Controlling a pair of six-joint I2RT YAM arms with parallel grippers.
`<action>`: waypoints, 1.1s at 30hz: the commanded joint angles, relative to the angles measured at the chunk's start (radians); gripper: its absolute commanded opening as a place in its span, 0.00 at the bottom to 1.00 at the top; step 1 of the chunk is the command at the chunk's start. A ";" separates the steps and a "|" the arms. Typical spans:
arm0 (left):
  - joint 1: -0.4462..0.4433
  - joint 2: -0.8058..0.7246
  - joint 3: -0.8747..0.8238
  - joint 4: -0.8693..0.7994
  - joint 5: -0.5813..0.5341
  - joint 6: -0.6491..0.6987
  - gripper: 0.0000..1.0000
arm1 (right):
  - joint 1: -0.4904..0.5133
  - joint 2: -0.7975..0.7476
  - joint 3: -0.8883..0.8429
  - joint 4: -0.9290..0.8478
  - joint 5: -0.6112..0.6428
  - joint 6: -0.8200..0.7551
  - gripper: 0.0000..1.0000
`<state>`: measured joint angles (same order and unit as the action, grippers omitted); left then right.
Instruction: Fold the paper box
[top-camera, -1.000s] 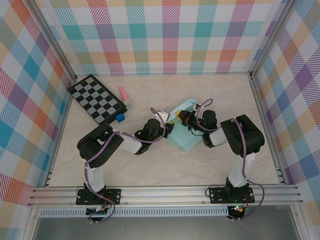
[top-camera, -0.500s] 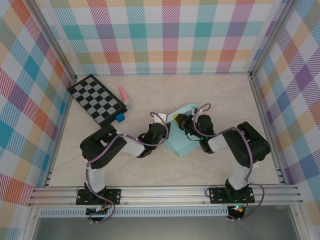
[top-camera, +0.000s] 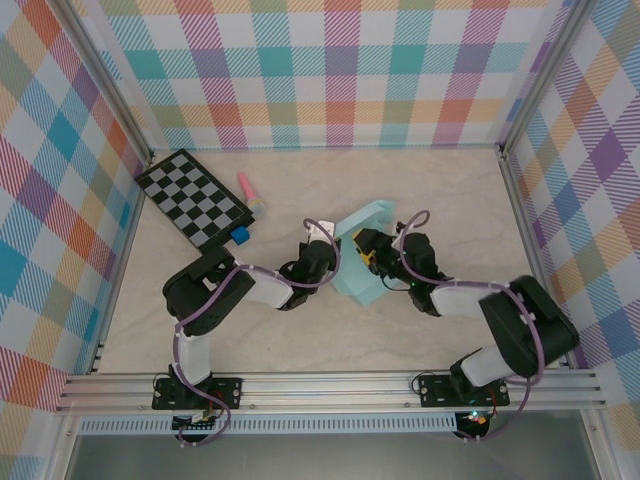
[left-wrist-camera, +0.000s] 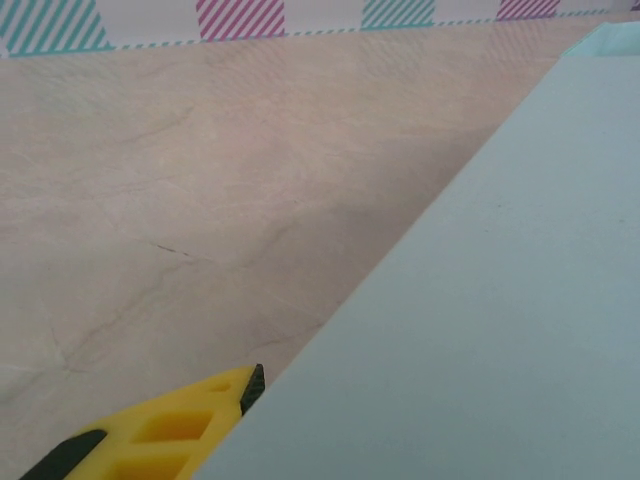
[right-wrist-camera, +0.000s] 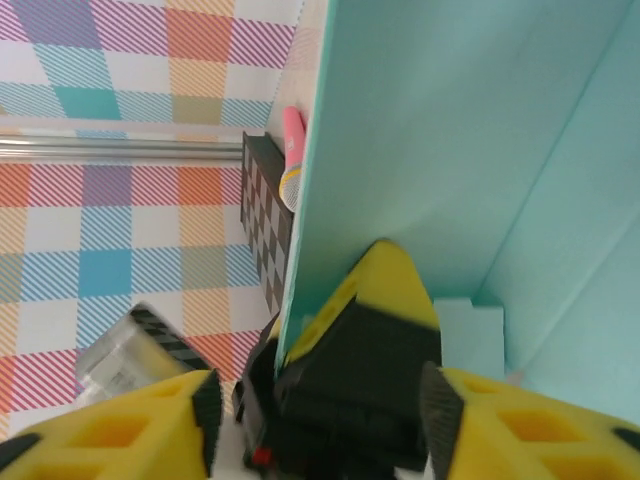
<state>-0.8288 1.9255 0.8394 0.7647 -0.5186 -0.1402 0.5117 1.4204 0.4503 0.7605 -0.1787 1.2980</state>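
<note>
The right claw (right-wrist-camera: 318, 402) is spread. In its wrist view its two yellow fingers (right-wrist-camera: 120, 432) sit well apart at the bottom corners. In the gap just ahead of them is the left claw (top-camera: 336, 262), a black body with a yellow-tipped finger (right-wrist-camera: 386, 278). That finger lies against the inner face of an upright wall of the paper box (right-wrist-camera: 430, 130). Black parts of the same claw show on the outer side of the wall's edge, so the left claw straddles the card. I cannot tell whether it presses the card or only stands around it. In the left wrist view one yellow finger (left-wrist-camera: 165, 438) shows at the lower left with its tip at the edge of a pale mint panel, and the panel hides the other finger.

From above, the two claws stand tip to tip near the middle of the bench (top-camera: 440, 190), with the box (top-camera: 372, 213) between and around them. One wall is raised on the far side of the right claw (top-camera: 363, 250), and a flatter part lies on its near side. Well to the left of the left claw, a small blue cube (top-camera: 240, 235) sits just beside the near corner of a checkerboard (top-camera: 190, 195). A pink stick (top-camera: 246, 186) lies just beside the board's right edge. Plaid walls (top-camera: 330, 70) ring the bench.
</note>
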 joint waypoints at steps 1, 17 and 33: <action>0.020 0.011 0.041 -0.023 -0.006 0.019 0.02 | 0.002 -0.157 0.000 -0.274 0.058 -0.124 0.62; 0.112 -0.113 0.128 -0.209 0.475 0.388 0.03 | -0.344 -0.130 0.826 -1.610 0.050 -1.055 0.70; 0.185 0.049 0.238 -0.220 1.046 0.611 0.11 | -0.312 0.403 1.209 -1.966 -0.271 -1.786 0.67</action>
<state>-0.6411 1.9423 1.0496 0.5003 0.4805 0.4541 0.1814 1.8309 1.6253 -1.1236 -0.3424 -0.3855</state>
